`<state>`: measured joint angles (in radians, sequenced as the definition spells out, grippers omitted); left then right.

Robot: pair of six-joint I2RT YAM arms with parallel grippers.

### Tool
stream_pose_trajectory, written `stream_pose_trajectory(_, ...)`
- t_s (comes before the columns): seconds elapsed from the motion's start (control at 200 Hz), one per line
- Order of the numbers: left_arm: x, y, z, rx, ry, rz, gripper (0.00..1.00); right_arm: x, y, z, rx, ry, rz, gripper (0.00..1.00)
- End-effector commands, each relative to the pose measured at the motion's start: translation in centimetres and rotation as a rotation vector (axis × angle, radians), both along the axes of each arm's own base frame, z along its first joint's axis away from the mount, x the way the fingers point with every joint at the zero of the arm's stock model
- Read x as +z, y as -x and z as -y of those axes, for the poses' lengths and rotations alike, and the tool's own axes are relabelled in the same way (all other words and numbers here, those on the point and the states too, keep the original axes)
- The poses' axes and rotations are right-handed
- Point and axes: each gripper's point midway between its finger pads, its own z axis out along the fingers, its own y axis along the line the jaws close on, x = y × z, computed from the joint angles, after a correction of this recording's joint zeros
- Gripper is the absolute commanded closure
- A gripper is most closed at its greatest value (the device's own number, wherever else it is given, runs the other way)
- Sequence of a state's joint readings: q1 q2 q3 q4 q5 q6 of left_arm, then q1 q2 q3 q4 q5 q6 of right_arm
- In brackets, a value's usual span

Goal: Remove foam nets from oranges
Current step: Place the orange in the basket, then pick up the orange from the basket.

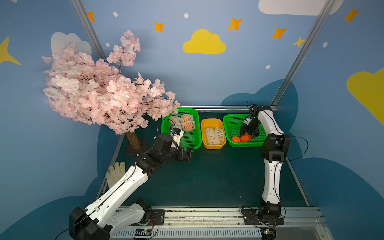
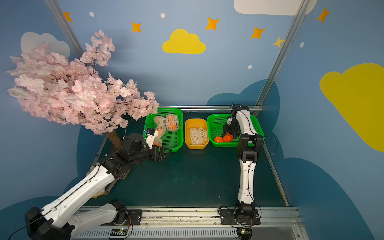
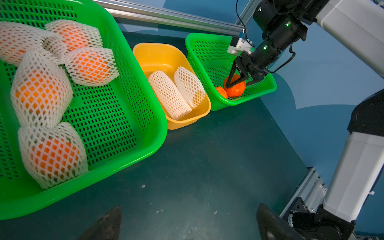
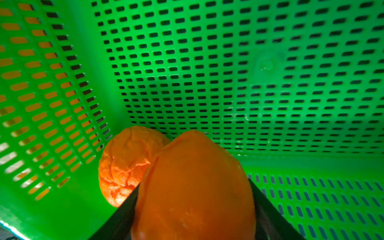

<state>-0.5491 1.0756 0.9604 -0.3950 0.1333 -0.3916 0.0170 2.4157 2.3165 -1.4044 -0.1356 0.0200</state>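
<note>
Drop-off time for the round bright orange fruit (image 4: 193, 187), net off
It's clamped in the right gripper (image 3: 236, 82), low inside the perforated green plastic basket (image 4: 228, 72) beside another bare orange (image 4: 124, 164); a gentle release is advised. The left gripper (image 1: 188, 153) is held wide open, empty.

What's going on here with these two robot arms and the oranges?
The right gripper grips a bare orange low in the right green basket, beside a second bare orange. Two empty foam nets lie in the yellow tub. Five netted oranges sit in the left green basket. The left gripper hangs open and empty over the table near that basket.
</note>
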Motion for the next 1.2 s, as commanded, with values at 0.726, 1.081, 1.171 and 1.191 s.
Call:
stream_pose_trajectory(0.726, -6.1, -6.6, -6.5, 0.280, -0.205, -0.335, 0.00, 8.9, 1.8, -3.3, -0.001, -0.222, 0.194, 0.16)
stream_pose_trajectory(1.081, -9.8, -11.1, -8.9, 0.323, -0.406, -0.448, 0.01, 14.7, 5.2, -7.9, 0.108, -0.318, 0.322, 0.16)
stream_pose_trajectory(1.171, -11.0, -12.4, -9.1, 0.332, -0.431, -0.499, 0.01, 15.4, 6.7, -9.7, 0.159, -0.337, 0.323, 0.16)
stream_pose_trajectory(1.191, -11.3, -12.6, -9.1, 0.331, -0.437, -0.514, 0.01, 15.5, 7.0, -10.0, 0.172, -0.340, 0.323, 0.16)
